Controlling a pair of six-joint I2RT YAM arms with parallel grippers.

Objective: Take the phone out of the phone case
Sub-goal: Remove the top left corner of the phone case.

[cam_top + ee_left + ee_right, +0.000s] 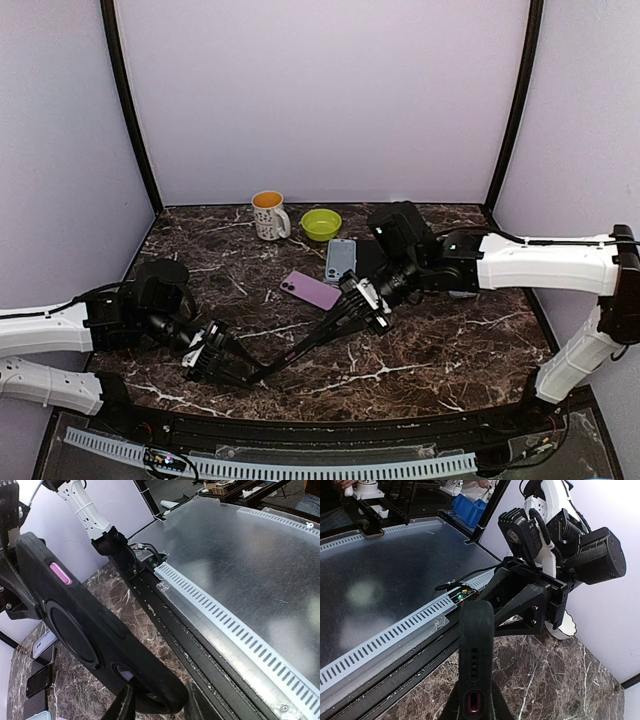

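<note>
Nearest the front edge of the table [450, 350], my left claw [240, 372] is clamped on one end of the black phone case [295, 352]. My right claw [345, 318] is closed on the other end, so the case hangs off the table as a bridge between them. I judge I hold it this way to brace one end while the other peels or flexes the rim.

The phone [125, 673] seems to be inside it: purple shows through a round cut-out and at the side button [61, 573]. I cannot see the screen side, so I cannot tell whether any edge has come free. Both wrist views show just the tips of my own fingers, so where the pads bite is unclear.

Towards the middle lie a loose purple handset [310, 290] and a pale blue one [340, 260]. Dark slabs just beside them are half hidden under my right arm. Near the far edge stand a mug [268, 215] and a green bowl [321, 224].
</note>
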